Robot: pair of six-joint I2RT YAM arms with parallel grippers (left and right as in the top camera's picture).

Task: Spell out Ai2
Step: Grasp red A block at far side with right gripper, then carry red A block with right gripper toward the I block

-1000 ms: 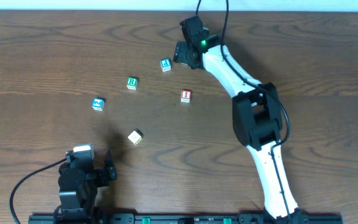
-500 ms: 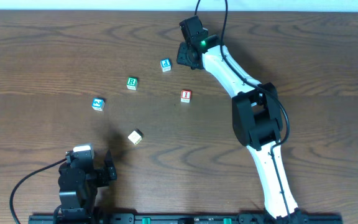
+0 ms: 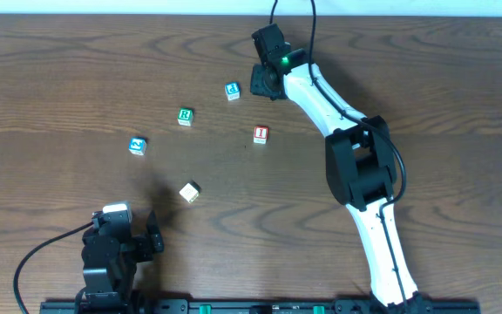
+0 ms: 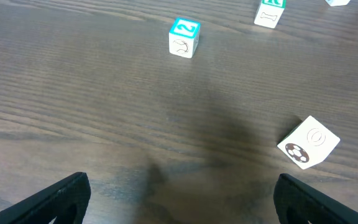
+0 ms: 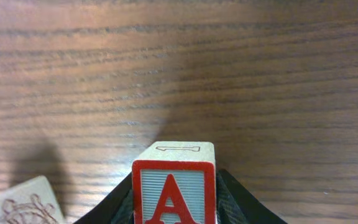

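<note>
My right gripper (image 3: 262,84) is at the far middle of the table, shut on the red "A" cube (image 5: 174,186), which fills the space between its fingers in the right wrist view. The arm hides that cube in the overhead view. The red "I" cube (image 3: 261,134) lies just in front of this gripper. The blue "2" cube (image 3: 137,145) lies to the left and also shows in the left wrist view (image 4: 184,36). My left gripper (image 3: 151,237) is open and empty near the front left edge (image 4: 182,208).
The blue "d" cube (image 3: 232,90) lies just left of my right gripper and shows at the lower left of the right wrist view (image 5: 27,202). The green "R" cube (image 3: 185,115) lies left of it. A tilted pale cube (image 3: 189,192) lies near my left gripper (image 4: 308,142).
My right gripper has closed in around the "A" cube. The left arm and the other cubes have not moved.
</note>
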